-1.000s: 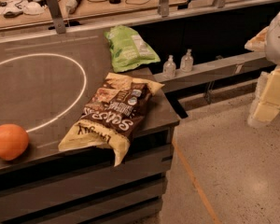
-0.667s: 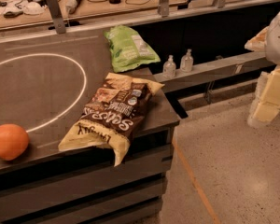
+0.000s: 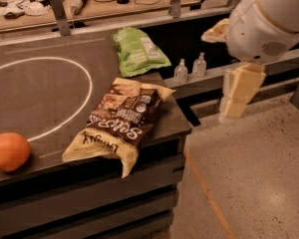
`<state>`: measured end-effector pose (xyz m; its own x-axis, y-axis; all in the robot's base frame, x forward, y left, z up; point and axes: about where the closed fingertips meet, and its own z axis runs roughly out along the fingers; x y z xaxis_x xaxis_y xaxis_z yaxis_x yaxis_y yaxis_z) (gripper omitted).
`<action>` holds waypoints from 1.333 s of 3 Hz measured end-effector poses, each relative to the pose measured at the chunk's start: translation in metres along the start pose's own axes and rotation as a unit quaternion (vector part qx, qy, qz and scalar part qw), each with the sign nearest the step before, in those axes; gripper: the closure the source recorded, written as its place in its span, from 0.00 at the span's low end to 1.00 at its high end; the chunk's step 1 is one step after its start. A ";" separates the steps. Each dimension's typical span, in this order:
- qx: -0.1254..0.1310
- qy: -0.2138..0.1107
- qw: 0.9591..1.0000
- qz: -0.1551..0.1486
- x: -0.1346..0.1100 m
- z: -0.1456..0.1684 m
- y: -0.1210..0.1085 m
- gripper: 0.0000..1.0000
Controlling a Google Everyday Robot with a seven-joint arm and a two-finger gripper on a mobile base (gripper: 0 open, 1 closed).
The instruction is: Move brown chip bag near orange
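Observation:
The brown chip bag [image 3: 122, 123] lies flat on the dark table [image 3: 35, 103] at its front right corner, with one pale end hanging over the front edge. The orange [image 3: 9, 151] sits at the table's front left edge, well apart from the bag. My gripper [image 3: 237, 96] hangs from the white arm [image 3: 266, 19] at the right, off the table's right side and above the floor. It is apart from the bag and holds nothing that I can see.
A light green bag [image 3: 138, 51] lies behind the chip bag. A white circle [image 3: 84, 101] is drawn on the table. Two small clear bottles [image 3: 181, 71] stand on a ledge to the right. A cluttered bench [image 3: 89, 4] runs along the back.
The arm and gripper have moved left, further into view and closer to the table. The chip bag and the orange have not moved.

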<state>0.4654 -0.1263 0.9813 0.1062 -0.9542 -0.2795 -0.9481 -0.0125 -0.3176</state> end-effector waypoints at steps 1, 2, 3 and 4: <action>-0.009 -0.050 0.993 -0.109 -0.060 0.030 -0.005 0.00; -0.036 -0.073 0.980 -0.179 -0.101 0.076 -0.005 0.00; -0.060 -0.084 0.971 -0.215 -0.124 0.117 -0.004 0.00; -0.082 -0.092 0.966 -0.226 -0.134 0.159 -0.002 0.16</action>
<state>0.5007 0.0490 0.8754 0.5569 -0.7717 -0.3072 -0.8262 -0.4765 -0.3006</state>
